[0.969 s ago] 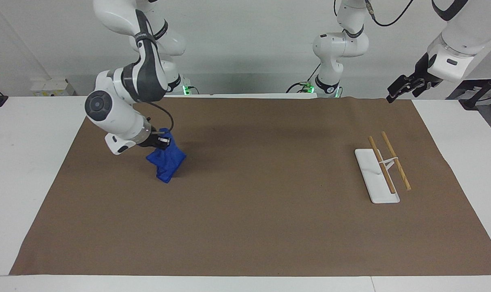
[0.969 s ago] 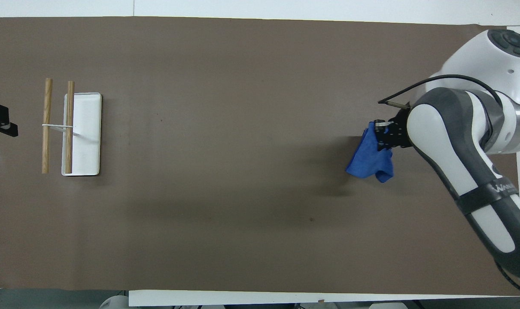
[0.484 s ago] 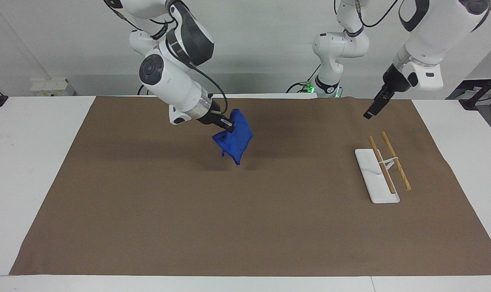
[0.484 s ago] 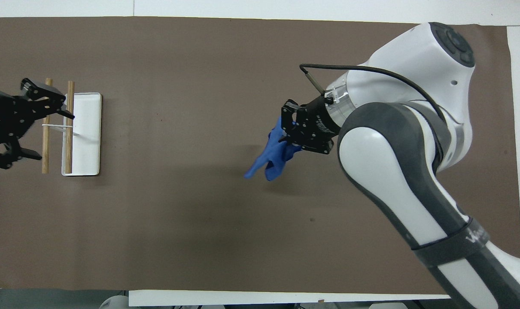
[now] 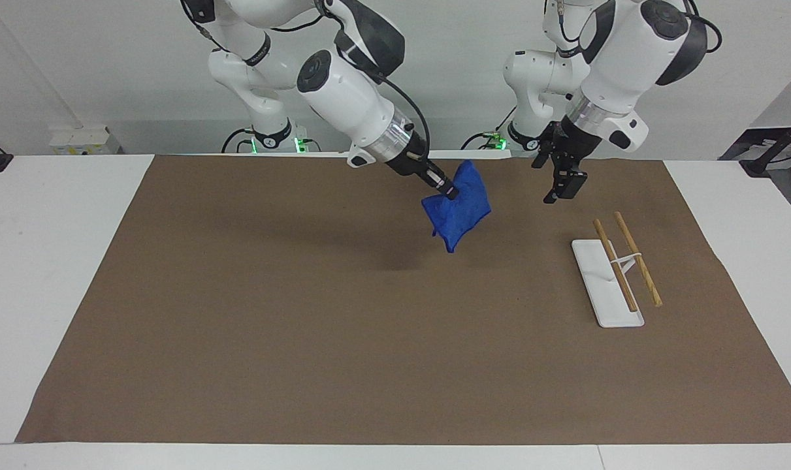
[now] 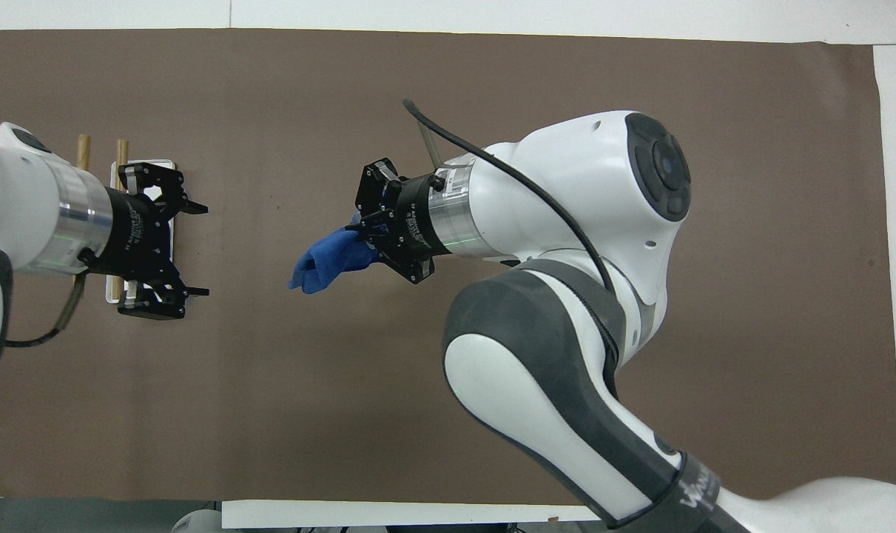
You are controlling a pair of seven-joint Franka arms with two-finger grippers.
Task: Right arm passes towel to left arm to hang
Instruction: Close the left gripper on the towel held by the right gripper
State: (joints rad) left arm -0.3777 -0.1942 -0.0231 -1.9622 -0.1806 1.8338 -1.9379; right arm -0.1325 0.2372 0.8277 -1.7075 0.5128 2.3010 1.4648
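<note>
1. Now the right gripper holds the towel in the air over the mat, pinching it by one bunched edge so the rest hangs free, clear of the surface.
2. A second ago that towel dangled low at the right arm's end of the table; it has since been lifted and carried to the middle.
3. The left gripper, which was raised off at its own end of the table, has swung in over the mat beside the rack, and the overhead view shows its fingers spread wide.
4. A clear gap separates the towel from the left gripper, so no handover has begun.
5. Judging by this, the carry is nearly done; the next move calls for closing that gap so the spread fingers can take the hanging cloth.
</note>
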